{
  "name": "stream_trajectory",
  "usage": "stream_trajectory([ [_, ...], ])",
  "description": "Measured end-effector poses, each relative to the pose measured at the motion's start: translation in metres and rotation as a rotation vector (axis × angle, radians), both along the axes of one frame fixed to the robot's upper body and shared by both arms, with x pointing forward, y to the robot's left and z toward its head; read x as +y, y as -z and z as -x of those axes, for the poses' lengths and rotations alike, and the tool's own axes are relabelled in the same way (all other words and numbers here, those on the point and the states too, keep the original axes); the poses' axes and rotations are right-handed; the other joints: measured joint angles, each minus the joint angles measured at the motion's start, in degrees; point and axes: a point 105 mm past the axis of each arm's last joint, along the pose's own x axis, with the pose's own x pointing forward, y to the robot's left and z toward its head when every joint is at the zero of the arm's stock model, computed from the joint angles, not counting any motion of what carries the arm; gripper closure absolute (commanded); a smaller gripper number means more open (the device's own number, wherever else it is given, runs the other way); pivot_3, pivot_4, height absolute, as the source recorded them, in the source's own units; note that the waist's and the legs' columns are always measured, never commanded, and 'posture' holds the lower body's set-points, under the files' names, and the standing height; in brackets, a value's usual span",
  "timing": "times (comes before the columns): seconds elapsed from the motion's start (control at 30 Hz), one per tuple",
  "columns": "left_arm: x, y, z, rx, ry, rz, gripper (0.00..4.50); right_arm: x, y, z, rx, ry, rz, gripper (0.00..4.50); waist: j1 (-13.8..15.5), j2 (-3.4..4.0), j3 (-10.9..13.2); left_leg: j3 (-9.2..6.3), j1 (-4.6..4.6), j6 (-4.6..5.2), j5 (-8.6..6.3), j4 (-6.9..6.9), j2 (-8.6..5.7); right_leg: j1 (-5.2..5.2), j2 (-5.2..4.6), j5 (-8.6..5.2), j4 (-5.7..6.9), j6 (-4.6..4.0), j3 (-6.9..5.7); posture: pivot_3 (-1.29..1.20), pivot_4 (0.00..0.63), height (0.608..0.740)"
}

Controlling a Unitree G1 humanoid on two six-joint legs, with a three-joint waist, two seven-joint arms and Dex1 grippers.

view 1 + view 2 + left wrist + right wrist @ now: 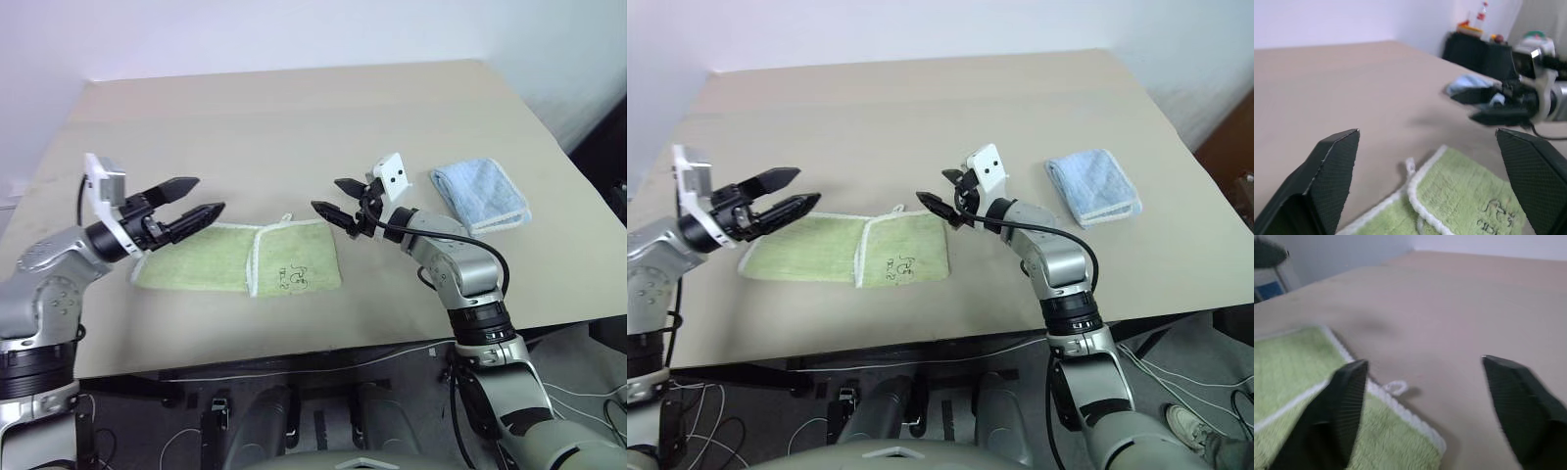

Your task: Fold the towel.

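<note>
The towel (240,258) lies flat near the front edge of the table (294,108), roughly midway between its left and right sides, with one end already laid over so that a white-edged flap covers the right part and the small dark drawing (292,278) faces up. A little white loop (1396,387) sticks out at the far edge where the flap meets the lower layer. It is terry cloth, so judge it soft, light and limp: it will sag and drape rather than hold shape, and the doubled part will be thicker and a bit springy. The stitched white edging looks the firmest place to pinch, best at the corners of the uncovered left end. The left tool (191,210) hovers above that left end with its fingers spread and nothing between them; the right tool (338,204) hangs just past the right end, fingers likewise spread and empty. No containers are on the table; a folded light-blue cloth (482,194) rests well apart, toward the table's right edge.
</note>
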Motion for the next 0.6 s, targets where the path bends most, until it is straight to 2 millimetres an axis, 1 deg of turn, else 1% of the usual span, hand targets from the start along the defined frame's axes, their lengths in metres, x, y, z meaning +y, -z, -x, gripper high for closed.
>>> stream_trajectory([
  [0.13, 0.031, 0.005, 0.012, 0.073, -0.151, 0.065, 0.00, 0.011, -0.001, 0.006, -0.006, -0.068, 0.020, 0.04, -0.17, 0.00, 0.00, -0.01, 0.00, -0.02, 0.01, -0.05, 0.02, 0.01, 0.01, -0.01, 0.02, -0.01, 0.01, 0.00, 0.150, 0.740],
  [0.23, 0.058, 0.009, 0.021, 0.108, -0.321, 0.087, 0.00, 0.019, -0.001, 0.012, 0.007, -0.127, 0.022, 0.04, 0.03, 0.00, 0.00, -0.01, 0.02, -0.03, 0.01, -0.04, 0.03, -0.08, 0.00, -0.05, 0.01, -0.09, 0.01, 0.00, 0.150, 0.740],
  [0.27, 0.065, 0.012, 0.027, 0.145, -0.369, 0.098, 0.00, 0.025, -0.001, 0.016, 0.004, -0.170, 0.039, 0.04, 0.02, -0.01, 0.01, 0.00, 0.02, -0.02, 0.01, -0.04, 0.02, -0.08, -0.01, -0.07, -0.02, -0.12, 0.01, 0.00, 0.150, 0.740],
  [0.33, 0.072, 0.025, 0.041, 0.245, -0.418, 0.119, 0.00, 0.032, 0.003, 0.024, 0.003, -0.246, 0.079, 0.04, -0.03, -0.01, 0.01, 0.00, 0.03, -0.02, 0.00, -0.04, 0.01, -0.07, -0.01, -0.07, -0.04, -0.12, 0.01, 0.00, 0.150, 0.740],
  [0.4, 0.079, 0.039, 0.058, 0.364, -0.461, 0.179, 0.00, 0.039, 0.006, 0.028, -0.003, -0.291, 0.102, 0.04, -0.01, -0.03, 0.02, -0.01, 0.03, -0.02, 0.00, -0.06, 0.02, -0.08, -0.01, -0.07, -0.04, -0.12, 0.01, 0.00, 0.150, 0.740],
  [0.5, 0.087, 0.054, 0.076, 0.484, -0.522, 0.250, 0.00, 0.042, 0.005, 0.026, -0.023, -0.304, 0.119, 0.04, 0.22, -0.04, 0.01, -0.03, 0.06, -0.04, 0.00, -0.04, 0.04, -0.06, -0.01, -0.10, 0.01, -0.18, -0.01, 0.00, 0.150, 0.740],
  [0.6, 0.088, 0.064, 0.087, 0.566, -0.568, 0.264, 0.00, 0.044, 0.006, 0.026, -0.030, -0.312, 0.126, 0.04, 0.38, -0.07, 0.00, -0.04, 0.08, -0.04, 0.00, -0.03, 0.03, -0.03, -0.03, -0.12, -0.01, -0.21, -0.01, 0.00, 0.150, 0.740],
])
